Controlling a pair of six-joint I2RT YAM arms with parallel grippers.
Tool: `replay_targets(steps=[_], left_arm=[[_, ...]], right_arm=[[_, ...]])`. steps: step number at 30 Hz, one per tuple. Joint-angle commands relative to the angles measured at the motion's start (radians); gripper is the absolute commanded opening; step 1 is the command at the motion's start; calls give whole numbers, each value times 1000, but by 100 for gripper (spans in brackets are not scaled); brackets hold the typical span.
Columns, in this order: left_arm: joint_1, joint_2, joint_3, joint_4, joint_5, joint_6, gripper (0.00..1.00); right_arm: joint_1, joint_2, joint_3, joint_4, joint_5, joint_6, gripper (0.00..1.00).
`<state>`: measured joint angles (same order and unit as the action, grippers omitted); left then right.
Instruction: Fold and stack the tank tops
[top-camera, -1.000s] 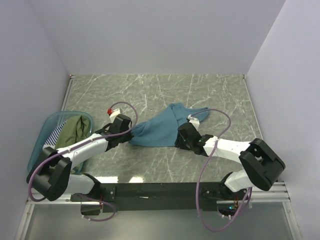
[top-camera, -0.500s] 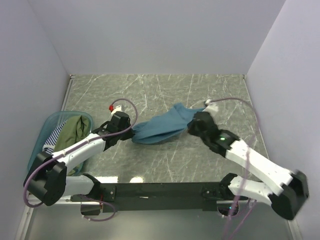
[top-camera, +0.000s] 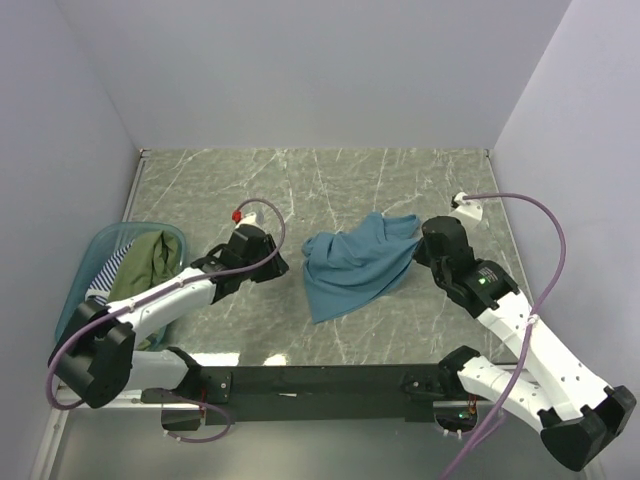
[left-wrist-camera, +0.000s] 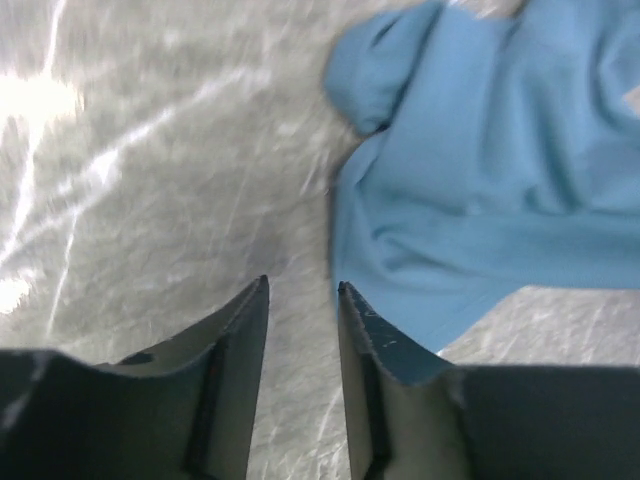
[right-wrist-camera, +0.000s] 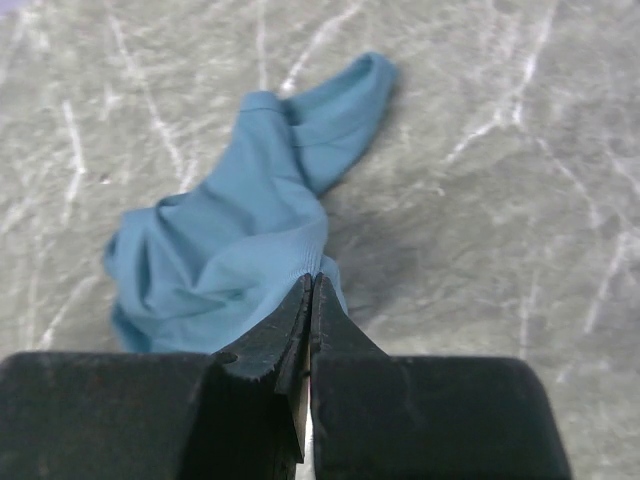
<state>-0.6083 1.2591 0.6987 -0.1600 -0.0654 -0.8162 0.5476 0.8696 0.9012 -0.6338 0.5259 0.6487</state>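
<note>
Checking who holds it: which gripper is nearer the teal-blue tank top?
Right. The right gripper is shut on the hem of the teal-blue tank top; the left gripper is open beside it, not touching.

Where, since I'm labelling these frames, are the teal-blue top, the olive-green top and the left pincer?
teal-blue top (top-camera: 355, 265): top external view, middle of the cloth.
olive-green top (top-camera: 150, 262): top external view, its uppermost fold.
left pincer (left-wrist-camera: 302, 292): left wrist view, midway between its fingertips.

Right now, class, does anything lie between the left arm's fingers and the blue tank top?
Nothing visible does. The left fingers are open with nothing between them, and only a strip of bare table separates them from the near edge of the blue tank top, which lies just ahead.
</note>
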Motion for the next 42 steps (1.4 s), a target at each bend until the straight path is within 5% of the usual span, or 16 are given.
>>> replay_targets(steps=[1, 7, 12, 26, 30, 35, 42], left_arm=[[-22, 28, -47, 72, 42, -40, 38], [-136, 80, -134, 192, 58, -118, 38], [-283, 94, -186, 217, -43, -254, 48], [-516, 382, 91, -282, -387, -719, 54], [-528, 453, 139, -374, -398, -779, 43], [-530, 425, 125, -367, -398, -759, 1], [-509, 70, 286, -555, -617, -569, 0]], right_arm=[[-32, -20, 5, 3, 0, -37, 0], [-46, -15, -10, 8, -9, -47, 0], [-49, -21, -41, 28, -27, -47, 0], [-55, -47, -62, 36, -35, -50, 0], [-63, -64, -73, 39, -41, -57, 0], [-72, -72, -76, 46, -58, -66, 0], [-86, -83, 51, 16, -89, -90, 0]])
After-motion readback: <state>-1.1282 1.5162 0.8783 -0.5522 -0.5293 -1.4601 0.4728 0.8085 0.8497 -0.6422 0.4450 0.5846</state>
